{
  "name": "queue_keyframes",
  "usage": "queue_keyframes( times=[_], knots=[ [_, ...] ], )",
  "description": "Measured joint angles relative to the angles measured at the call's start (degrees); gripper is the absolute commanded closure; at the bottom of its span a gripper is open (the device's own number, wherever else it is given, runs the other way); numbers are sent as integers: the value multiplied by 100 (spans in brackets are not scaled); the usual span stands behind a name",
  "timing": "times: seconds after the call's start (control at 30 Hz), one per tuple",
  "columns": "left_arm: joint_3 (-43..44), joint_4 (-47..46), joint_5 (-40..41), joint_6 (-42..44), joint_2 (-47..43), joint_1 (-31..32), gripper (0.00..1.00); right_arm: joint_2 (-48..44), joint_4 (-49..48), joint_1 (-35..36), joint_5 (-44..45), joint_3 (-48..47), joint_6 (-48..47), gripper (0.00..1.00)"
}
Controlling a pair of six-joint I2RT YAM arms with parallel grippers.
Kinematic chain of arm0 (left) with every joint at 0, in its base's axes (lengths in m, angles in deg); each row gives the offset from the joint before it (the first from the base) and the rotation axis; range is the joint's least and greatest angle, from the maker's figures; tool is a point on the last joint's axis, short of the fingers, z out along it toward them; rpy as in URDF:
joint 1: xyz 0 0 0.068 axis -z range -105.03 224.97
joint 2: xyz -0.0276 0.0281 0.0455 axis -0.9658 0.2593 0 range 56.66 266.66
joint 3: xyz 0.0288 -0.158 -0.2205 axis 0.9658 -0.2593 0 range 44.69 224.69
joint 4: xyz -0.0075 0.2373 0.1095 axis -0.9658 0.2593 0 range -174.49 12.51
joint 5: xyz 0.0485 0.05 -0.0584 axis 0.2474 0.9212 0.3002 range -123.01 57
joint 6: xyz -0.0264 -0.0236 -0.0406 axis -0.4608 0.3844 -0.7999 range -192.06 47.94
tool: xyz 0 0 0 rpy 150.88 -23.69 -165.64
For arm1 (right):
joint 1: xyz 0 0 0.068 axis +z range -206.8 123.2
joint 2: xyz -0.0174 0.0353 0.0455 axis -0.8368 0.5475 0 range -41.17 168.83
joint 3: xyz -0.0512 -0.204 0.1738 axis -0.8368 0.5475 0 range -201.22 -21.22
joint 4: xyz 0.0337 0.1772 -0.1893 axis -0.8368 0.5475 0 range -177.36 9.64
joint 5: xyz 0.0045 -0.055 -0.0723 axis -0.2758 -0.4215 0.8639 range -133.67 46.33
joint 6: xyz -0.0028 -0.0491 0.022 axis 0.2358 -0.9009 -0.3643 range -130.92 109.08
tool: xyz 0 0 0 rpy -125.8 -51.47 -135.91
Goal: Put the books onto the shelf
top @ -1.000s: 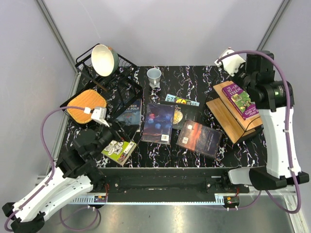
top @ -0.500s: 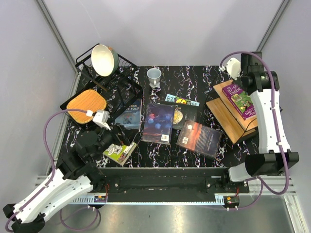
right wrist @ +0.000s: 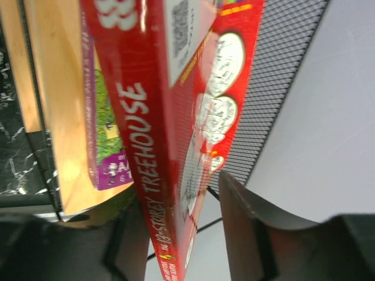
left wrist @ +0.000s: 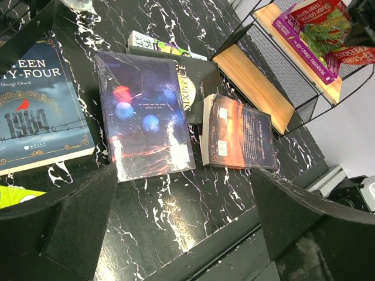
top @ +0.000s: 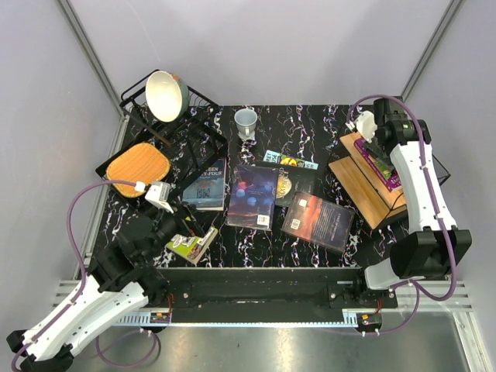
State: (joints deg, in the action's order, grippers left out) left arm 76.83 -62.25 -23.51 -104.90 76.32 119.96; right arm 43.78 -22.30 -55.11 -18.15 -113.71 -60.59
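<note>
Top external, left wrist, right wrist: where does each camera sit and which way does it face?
Top external: above, behind the arms, looking down on the table; both arms show.
Left wrist: low, facing the shelf; its open fingers show.
Right wrist: at the shelf, along the red book; fingers flank it.
Both wrist views share that red book.

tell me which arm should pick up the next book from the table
Left. The left fingers are open and hover by the lime green book on the table. The right fingers are at the shelf with the red book between them.
</note>
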Motion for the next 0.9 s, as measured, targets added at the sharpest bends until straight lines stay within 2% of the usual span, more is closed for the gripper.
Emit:
queue_keyframes(
  times=[0.23, 0.4, 0.9],
  knots=[
    [-2, 20, -7, -20, 2, 0, 1, 2, 140, 0, -328, 227, 197, 40],
    [-2, 22, -17, -26, 4, 0, 1, 107, 160, -4, -533, 223, 372, 31],
    [-4, 37, -24, -74, 0, 0, 1, 708, 361, -127, -953, -275, 778, 30]
  ],
)
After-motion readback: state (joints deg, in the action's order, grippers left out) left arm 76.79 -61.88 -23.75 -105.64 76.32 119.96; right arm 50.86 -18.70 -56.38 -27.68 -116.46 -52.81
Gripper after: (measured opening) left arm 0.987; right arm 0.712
